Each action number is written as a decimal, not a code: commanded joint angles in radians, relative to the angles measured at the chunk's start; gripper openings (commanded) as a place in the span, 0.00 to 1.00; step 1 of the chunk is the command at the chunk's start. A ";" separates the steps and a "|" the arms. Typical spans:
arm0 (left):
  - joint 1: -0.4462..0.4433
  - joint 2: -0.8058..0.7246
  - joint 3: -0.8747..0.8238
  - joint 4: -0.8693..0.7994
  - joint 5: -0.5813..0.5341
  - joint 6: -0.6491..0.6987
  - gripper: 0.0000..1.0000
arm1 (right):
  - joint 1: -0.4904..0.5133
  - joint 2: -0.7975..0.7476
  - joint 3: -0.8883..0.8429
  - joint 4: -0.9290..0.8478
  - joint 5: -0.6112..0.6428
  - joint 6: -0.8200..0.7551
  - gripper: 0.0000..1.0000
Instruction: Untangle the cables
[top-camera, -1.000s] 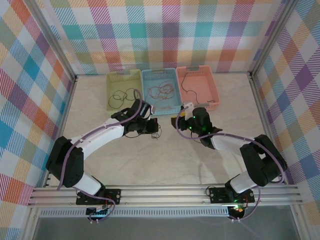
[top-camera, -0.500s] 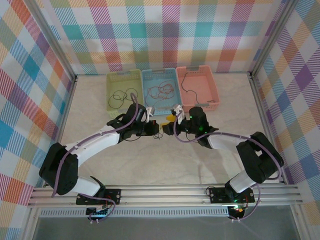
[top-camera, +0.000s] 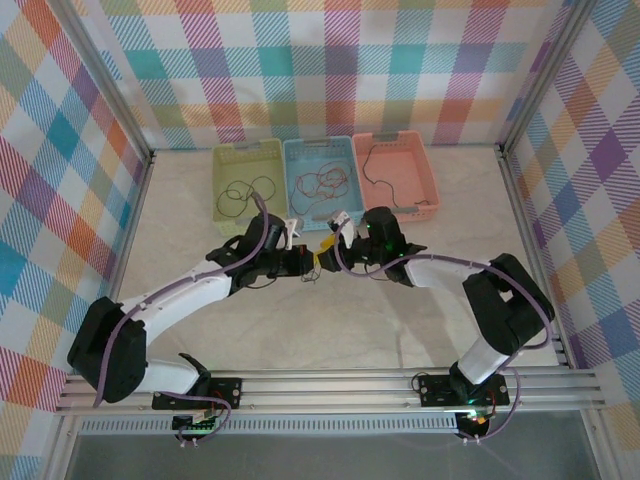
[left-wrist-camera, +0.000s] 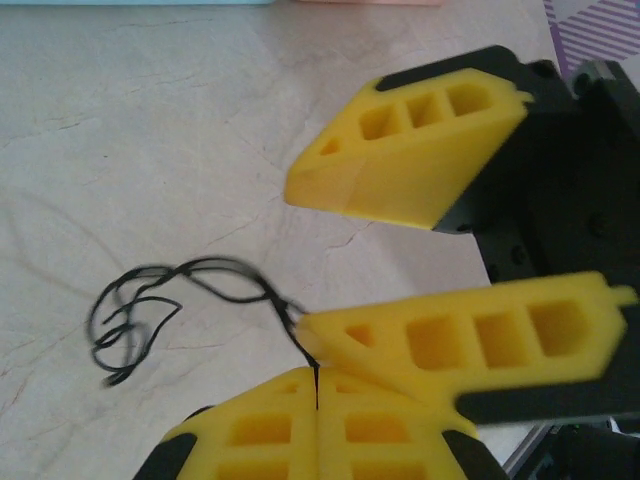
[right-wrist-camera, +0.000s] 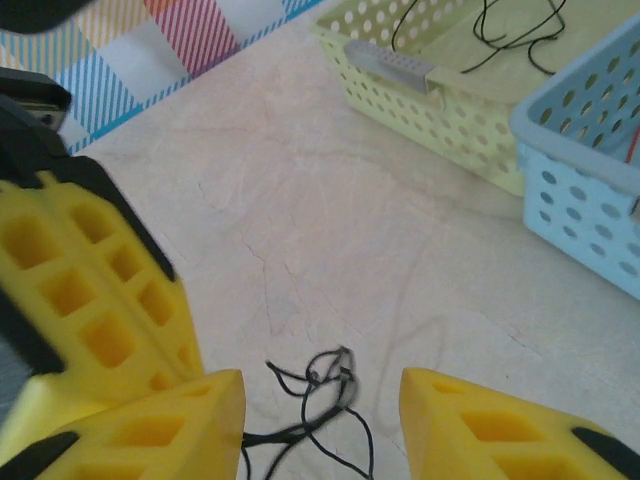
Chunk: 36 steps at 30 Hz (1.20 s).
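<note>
A thin black cable hangs bunched above the pale table. One strand runs up into my left gripper, which is shut on it. In the top view the left gripper and the right gripper meet tip to tip at the table's middle. My right gripper is open, and its yellow fingers straddle the black cable hanging from the left gripper. One right finger rests against the left gripper's tips. More cables lie in the baskets: black, red and black.
Three baskets stand in a row at the back: green, blue and pink. In the right wrist view the green basket and blue basket sit just beyond the cable. Checked walls close in the table.
The right gripper has swung left to meet the left gripper, and its jaws have narrowed. The left arm has drawn back slightly to the left with the black cable still pinched.
</note>
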 joint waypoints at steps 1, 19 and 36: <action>-0.009 -0.058 -0.018 0.068 0.004 -0.011 0.00 | 0.015 0.022 0.034 -0.094 -0.025 -0.051 0.44; -0.010 -0.160 -0.086 0.151 -0.001 -0.031 0.00 | 0.046 0.064 0.087 -0.186 0.005 -0.094 0.44; -0.010 -0.119 -0.083 0.192 0.070 -0.054 0.00 | 0.063 0.056 0.067 -0.118 0.105 -0.063 0.53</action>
